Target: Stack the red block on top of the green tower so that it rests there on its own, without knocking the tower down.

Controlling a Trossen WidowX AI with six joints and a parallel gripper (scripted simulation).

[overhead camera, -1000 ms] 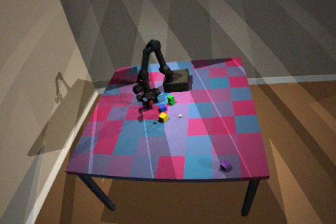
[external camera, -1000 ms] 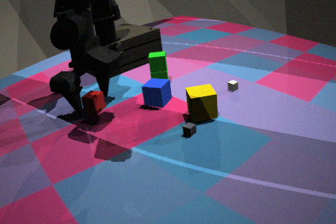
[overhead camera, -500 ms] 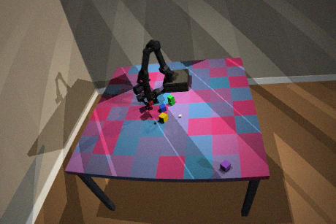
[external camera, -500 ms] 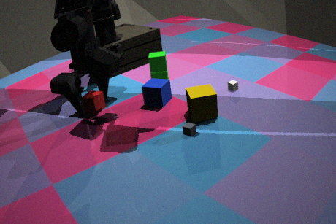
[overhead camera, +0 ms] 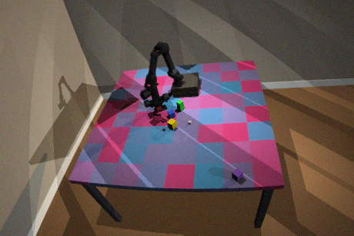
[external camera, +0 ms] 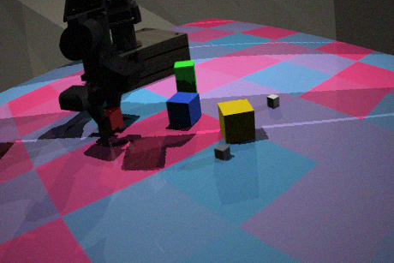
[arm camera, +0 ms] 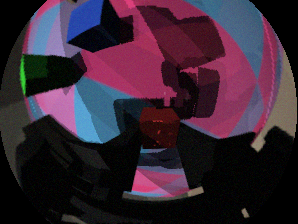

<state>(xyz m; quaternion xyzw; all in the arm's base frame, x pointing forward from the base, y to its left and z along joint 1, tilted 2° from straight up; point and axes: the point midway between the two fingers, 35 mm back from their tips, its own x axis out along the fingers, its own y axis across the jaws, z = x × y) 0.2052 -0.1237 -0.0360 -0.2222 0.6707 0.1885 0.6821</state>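
Claw (external camera: pixel 110 122) grips unmarked red block (external camera: pixel 114 118) on table (external camera: pixel 278 189).

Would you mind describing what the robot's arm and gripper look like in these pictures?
The arm is matte black all over, built of slim links joined by rounded, bulky joint housings, and rises from a dark boxy base. The gripper is black too, with two plain blocky fingers. No cables, labels or coloured markings show.

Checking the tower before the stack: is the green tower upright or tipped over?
Upright. In the exterior view the green tower stands tall on the table, behind the blue block and apart from the gripper.
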